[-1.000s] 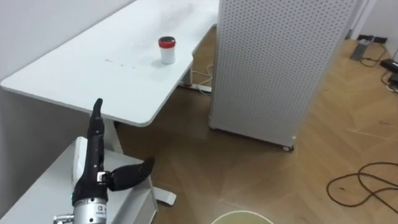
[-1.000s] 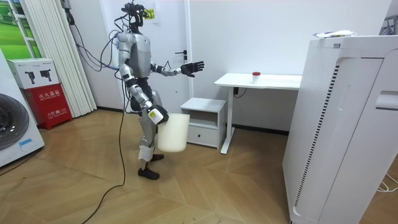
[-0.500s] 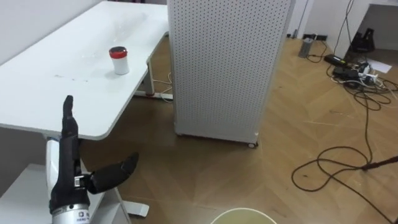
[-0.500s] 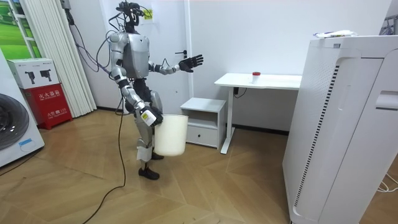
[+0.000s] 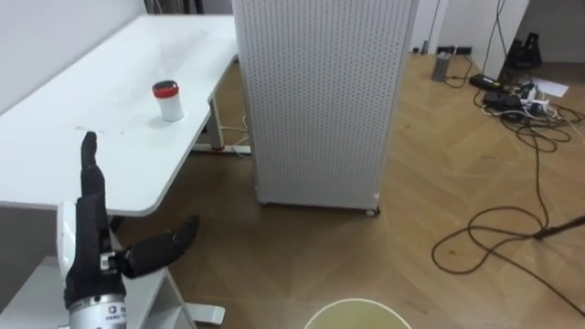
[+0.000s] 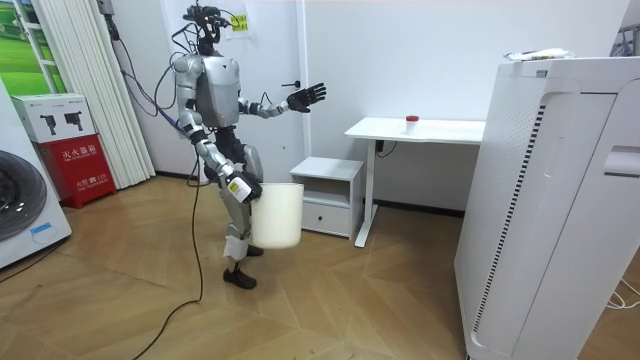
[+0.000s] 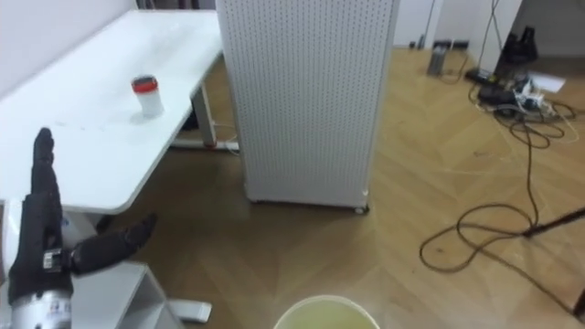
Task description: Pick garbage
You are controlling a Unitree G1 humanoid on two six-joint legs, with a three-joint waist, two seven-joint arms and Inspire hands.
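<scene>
fingers [image 5: 90, 178] on our left hand [image 5: 93, 245] are standing straight up with the thumb swung out to the side, wide open and holding nothing, raised in the air short of the white desk [image 5: 64, 155]. over the last second our whole eye view has been swinging to the right, so the small white jar with a red lid [image 5: 167, 100] and the tall white perforated cabinet [image 5: 320, 100] are sliding left across it. that is our whole body turning, and the jar is sitting where it was, upright on the desk and well beyond the hand. in the room view we are standing near the desk, carrying the pale round plastic bucket [image 6: 276, 213] low at our right hand [image 6: 241, 188], whose grip we cannot tell. we are judging this as the approach: nothing is picked yet, and we are needing to step closer before reaching.
</scene>
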